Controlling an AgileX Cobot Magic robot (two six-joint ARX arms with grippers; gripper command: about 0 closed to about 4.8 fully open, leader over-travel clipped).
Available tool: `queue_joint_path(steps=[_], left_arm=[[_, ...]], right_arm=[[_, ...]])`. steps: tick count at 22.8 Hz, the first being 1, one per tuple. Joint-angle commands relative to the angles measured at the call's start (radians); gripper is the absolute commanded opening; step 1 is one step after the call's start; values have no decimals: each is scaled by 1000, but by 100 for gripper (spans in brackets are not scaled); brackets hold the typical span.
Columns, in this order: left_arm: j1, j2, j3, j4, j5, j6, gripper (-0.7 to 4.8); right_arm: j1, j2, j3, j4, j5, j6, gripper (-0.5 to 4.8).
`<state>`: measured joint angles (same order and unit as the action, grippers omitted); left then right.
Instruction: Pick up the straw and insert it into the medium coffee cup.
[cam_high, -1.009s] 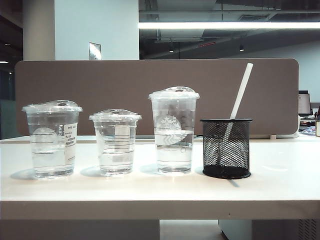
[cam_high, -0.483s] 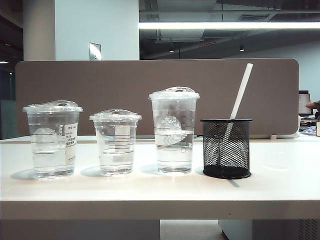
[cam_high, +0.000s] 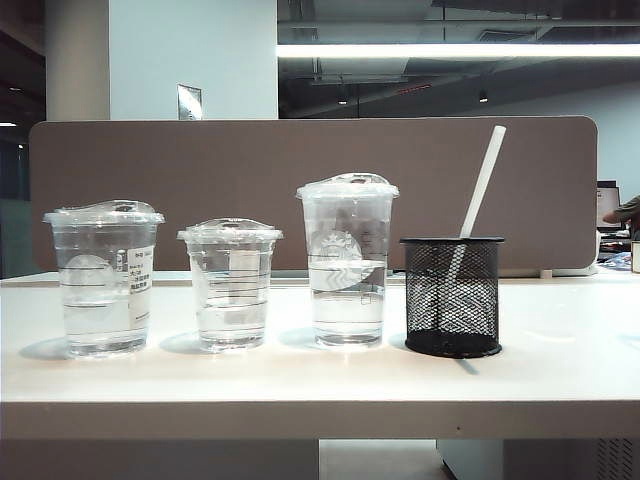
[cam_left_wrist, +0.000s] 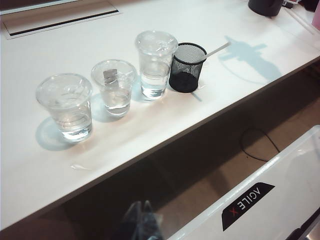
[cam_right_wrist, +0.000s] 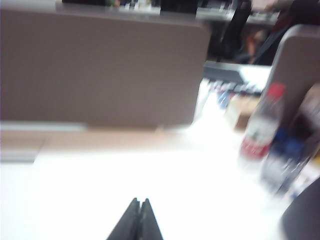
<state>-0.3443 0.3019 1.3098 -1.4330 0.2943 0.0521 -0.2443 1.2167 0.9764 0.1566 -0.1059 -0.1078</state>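
Straw (cam_high: 480, 185) leans in mesh holder (cam_high: 452, 296), well apart from both grippers. Right gripper (cam_right_wrist: 138, 202) fingers together, over desk (cam_right_wrist: 150, 190). Left gripper (cam_left_wrist: 142, 207) fingers together, above desk height.

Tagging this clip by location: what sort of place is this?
Probably an open-plan office: a white desk backed by a grey-brown fabric partition screen, a black wire-mesh pen holder, and ceiling strip lighting overhead.

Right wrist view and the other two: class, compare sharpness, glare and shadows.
Right wrist view: blurred, the white table glares out, the right gripper has its dark fingers pressed shut. Exterior view: sharp, a bright ceiling light strip. Left wrist view: clear, the black mesh holder casts a soft shadow; the left gripper is dim, fingers seemingly together.
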Motion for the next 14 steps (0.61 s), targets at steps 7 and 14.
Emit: queue_joint_path(steps=[7, 14], left_arm=[[1, 2, 2, -2, -29, -4, -4], [0, 2, 2, -2, -29, -26, -4]], right_arm=[[176, 128, -710, 856, 110, 257, -5], [493, 127, -939, 1102, 247, 257, 3]])
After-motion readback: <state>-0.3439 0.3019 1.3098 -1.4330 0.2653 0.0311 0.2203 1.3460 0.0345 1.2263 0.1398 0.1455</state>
